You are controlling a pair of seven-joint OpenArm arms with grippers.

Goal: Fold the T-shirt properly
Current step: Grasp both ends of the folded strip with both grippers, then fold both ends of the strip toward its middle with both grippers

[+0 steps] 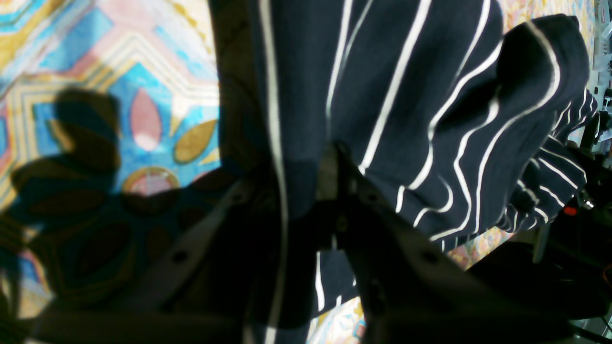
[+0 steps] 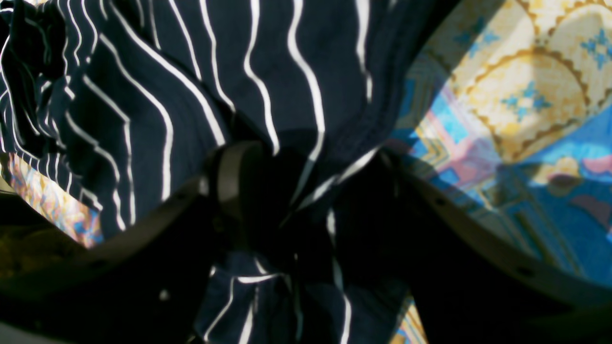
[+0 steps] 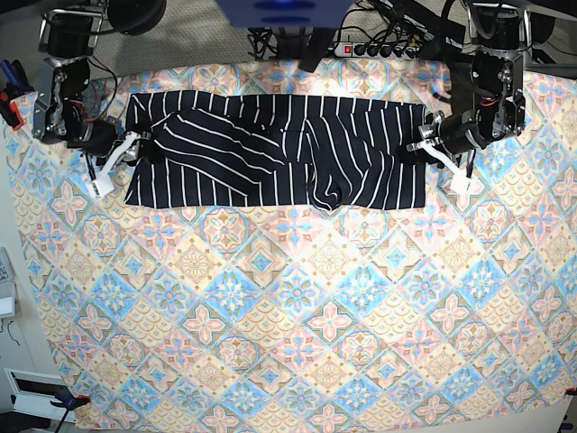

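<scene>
Base view only: my right claw (image 3: 135,144) is still part open at one end of the striped T-shirt (image 3: 270,149), my left claw (image 3: 424,142) pinches the other. It lies stretched, rumpled mid-span, on the patterned tablecloth (image 3: 288,316). Wrist views show gathered fabric.

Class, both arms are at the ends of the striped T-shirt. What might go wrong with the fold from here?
1. The T-shirt is bunched and creased in its middle, so wrinkles may get folded in.
2. The left gripper pinches only the edge and the right gripper is still part open; fabric may slip out.
3. The tablecloth could drag along.
</scene>
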